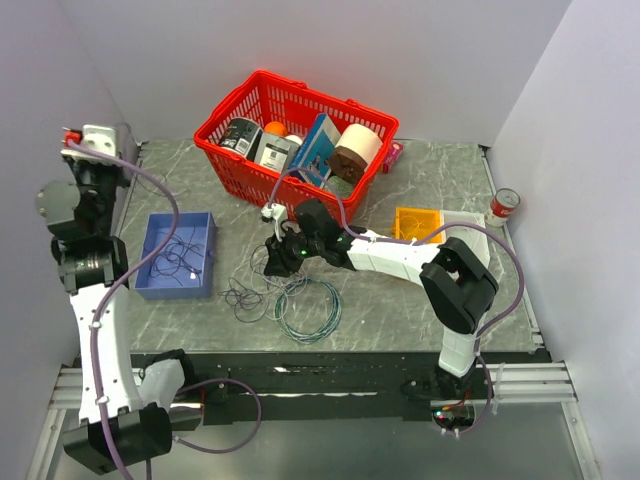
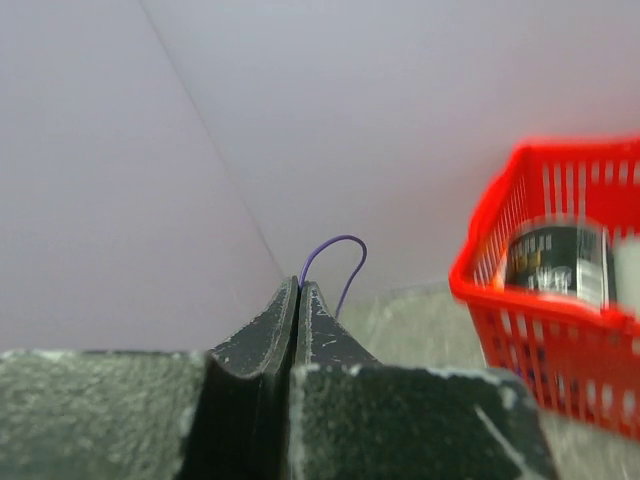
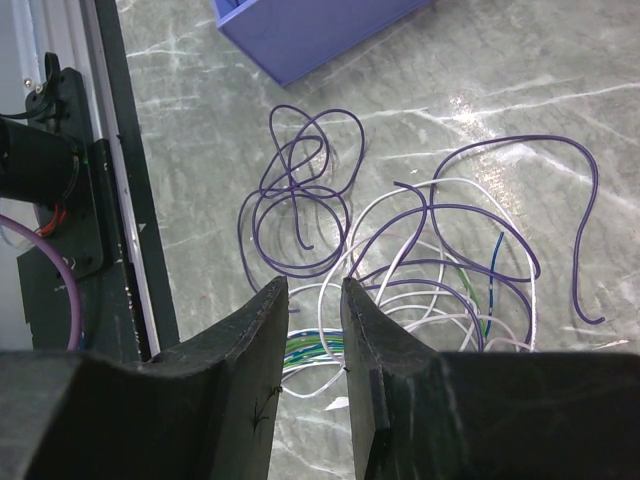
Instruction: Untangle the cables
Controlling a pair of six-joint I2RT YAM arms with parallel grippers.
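Observation:
The cables lie as a loose tangle (image 1: 252, 292) of thin purple, white and dark wires at the table's front middle. In the right wrist view, purple loops (image 3: 300, 200) and white strands (image 3: 400, 290) spread over the marble. My right gripper (image 1: 285, 256) hovers just above them, jaws a little apart and holding nothing (image 3: 315, 292). My left gripper (image 1: 80, 140) is raised at the far back left corner. It is shut (image 2: 298, 288) on a thin purple wire (image 2: 335, 252) that arches out from between the tips. Several thin dark wires lie in the blue tray (image 1: 150, 262).
A neat teal-green cable ring (image 1: 310, 312) lies beside the tangle and shows under my right fingers (image 3: 315, 348). A red basket (image 1: 232, 160) of goods stands at the back, also seen from the left wrist (image 2: 480, 290). An orange box (image 1: 418, 225) and a can (image 1: 503, 203) are at right.

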